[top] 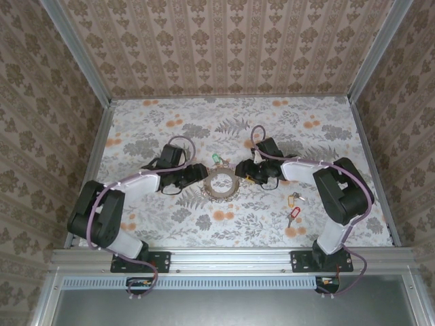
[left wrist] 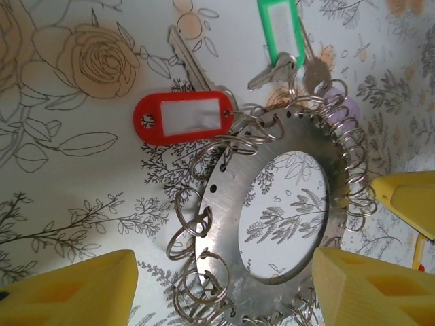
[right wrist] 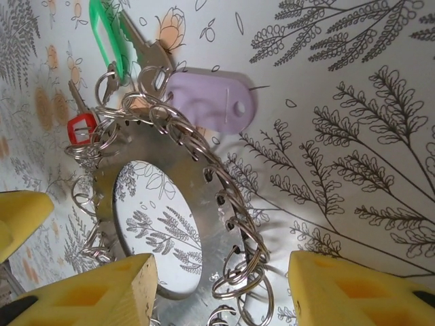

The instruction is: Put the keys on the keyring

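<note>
The keyring (top: 219, 183) is a flat metal ring with several split rings round its rim, lying mid-table. Keys with a red tag (left wrist: 180, 117), a green tag (left wrist: 279, 27) and a purple tag (right wrist: 212, 100) hang at its far edge. My left gripper (left wrist: 224, 292) is open, its yellow fingers either side of the keyring's left side. At the keyring's right side my right gripper (right wrist: 221, 292) is open too, and the rim with its split rings (right wrist: 251, 258) lies between the fingers. In the top view the left gripper (top: 197, 175) and right gripper (top: 242, 171) flank the keyring.
Two loose keys lie on the flowered tablecloth to the right, one with a yellow tag (top: 294, 198) and one with a red tag (top: 293, 216). Patterned walls enclose the table on three sides. A metal rail (top: 231, 258) runs along the near edge.
</note>
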